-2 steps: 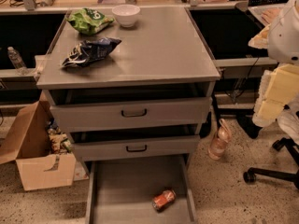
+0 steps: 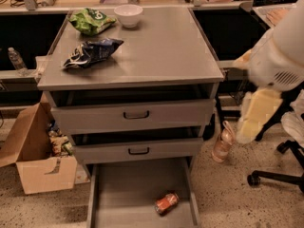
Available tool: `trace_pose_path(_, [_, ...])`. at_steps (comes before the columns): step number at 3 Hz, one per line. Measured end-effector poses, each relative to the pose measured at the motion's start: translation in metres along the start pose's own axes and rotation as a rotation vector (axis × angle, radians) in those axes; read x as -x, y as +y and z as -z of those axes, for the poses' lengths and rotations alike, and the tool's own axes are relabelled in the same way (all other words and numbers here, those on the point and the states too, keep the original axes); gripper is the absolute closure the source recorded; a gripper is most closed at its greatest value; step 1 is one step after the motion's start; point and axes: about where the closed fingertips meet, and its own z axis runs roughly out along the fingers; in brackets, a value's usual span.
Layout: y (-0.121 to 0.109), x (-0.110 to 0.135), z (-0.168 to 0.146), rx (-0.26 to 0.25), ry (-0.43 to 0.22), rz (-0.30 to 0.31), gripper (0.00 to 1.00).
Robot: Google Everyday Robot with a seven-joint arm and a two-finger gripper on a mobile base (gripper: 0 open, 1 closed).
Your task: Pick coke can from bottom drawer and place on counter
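Gripper [image 2: 251, 122] hangs right; red coke can [image 2: 166, 203] lying.

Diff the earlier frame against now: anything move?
The arm with its gripper swung down and left; it now hangs right of the upper drawers, near the plastic bottle. Nothing grasped or released. The coke can lies as before in the bottom drawer; green bag, dark bag and bowl on the counter are unchanged.

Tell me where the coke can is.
Low in the camera view, the coke can lies in the open bottom drawer, right of centre; the gripper hangs right of the cabinet, near the bottle.
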Motion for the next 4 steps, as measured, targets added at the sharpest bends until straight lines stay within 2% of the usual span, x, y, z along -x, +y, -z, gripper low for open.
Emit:
trace_pose_path(1, [0.019, 0.014, -0.081, 0.075, -0.088, 0.027, 0.0])
trace_pose_path(2, [0.039, 0.038, -0.155, 0.126, -0.191, 0.037, 0.0])
trace_pose_path(3, [0.055, 0.052, -0.219, 0.181, -0.234, 0.019, 0.0])
trace_pose_path(4, [0.077, 0.056, -0.291, 0.26, -0.238, -0.041, 0.0])
